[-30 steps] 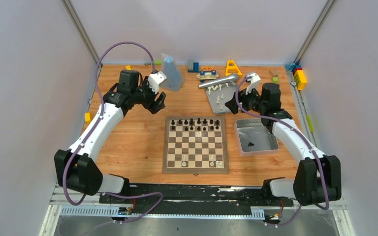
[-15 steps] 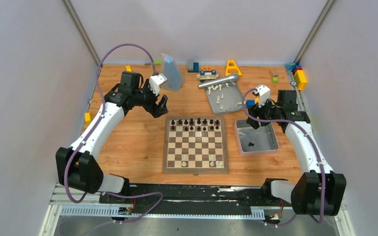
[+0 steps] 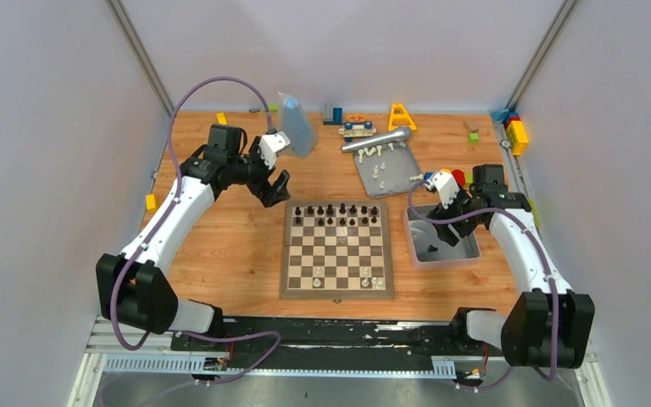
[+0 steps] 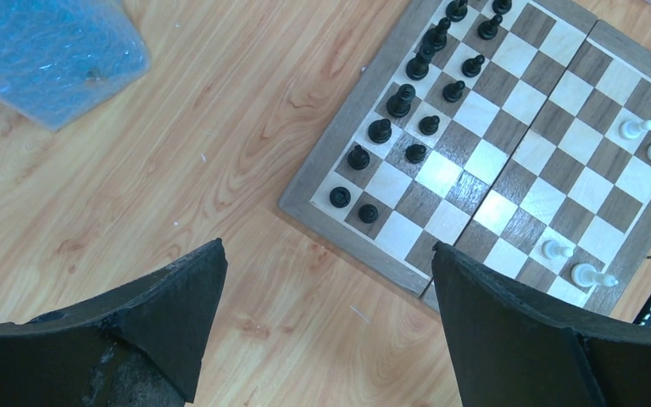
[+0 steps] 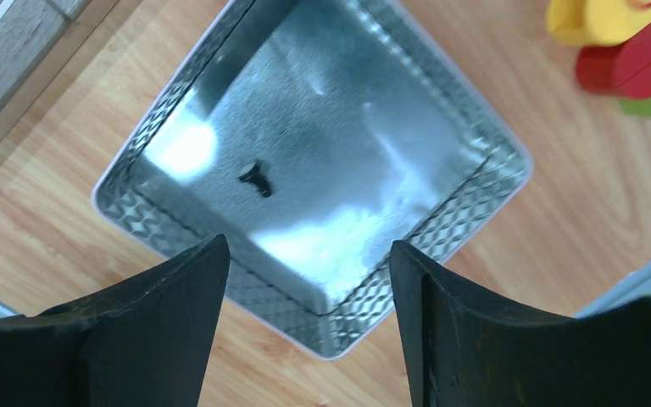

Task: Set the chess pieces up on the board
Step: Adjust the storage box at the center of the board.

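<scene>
- One black piece lies on its side in the tray. In the wrist view it is toward 11 o'clock from my right gripper, whose jaws are spread and hold nothing.
- Its long axis runs roughly 10 to 4, close to my 9–3 closing line, so I judge a wrist turn is wanted before descending.
- The tray walls are well apart from the piece, leaving room for both fingers.
- The board sits at 9 o'clock from the tray, and the right arm is far nearer.
- My left gripper hangs open and empty over the table, off the board's 10 o'clock corner.
</scene>
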You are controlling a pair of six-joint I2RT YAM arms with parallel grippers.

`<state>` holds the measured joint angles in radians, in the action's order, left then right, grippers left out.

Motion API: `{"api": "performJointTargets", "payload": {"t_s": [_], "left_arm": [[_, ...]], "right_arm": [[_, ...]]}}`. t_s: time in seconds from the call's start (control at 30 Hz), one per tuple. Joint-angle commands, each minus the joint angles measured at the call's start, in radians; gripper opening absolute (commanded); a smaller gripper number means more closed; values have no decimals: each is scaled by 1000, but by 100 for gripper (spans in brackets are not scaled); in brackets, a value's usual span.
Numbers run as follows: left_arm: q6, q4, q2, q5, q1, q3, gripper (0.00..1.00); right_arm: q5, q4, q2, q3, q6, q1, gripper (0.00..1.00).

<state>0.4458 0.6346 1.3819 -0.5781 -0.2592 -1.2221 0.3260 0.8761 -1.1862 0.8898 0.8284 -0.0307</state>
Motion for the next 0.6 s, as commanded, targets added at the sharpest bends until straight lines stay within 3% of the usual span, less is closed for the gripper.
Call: {"api": "performJointTargets", "payload": {"t_s": [0.0, 0.27, 0.57], "left_arm": [[53, -22, -17, -6, 4, -8, 99], [66, -24, -13, 10, 4, -19, 100], [76, -19, -14, 17, 4, -19, 100]], "right_arm": [[5, -76, -105, 149, 123, 0, 71], [-46, -74, -362, 325, 229, 24, 72], [-86, -65, -505, 380, 290, 83, 69]]}}
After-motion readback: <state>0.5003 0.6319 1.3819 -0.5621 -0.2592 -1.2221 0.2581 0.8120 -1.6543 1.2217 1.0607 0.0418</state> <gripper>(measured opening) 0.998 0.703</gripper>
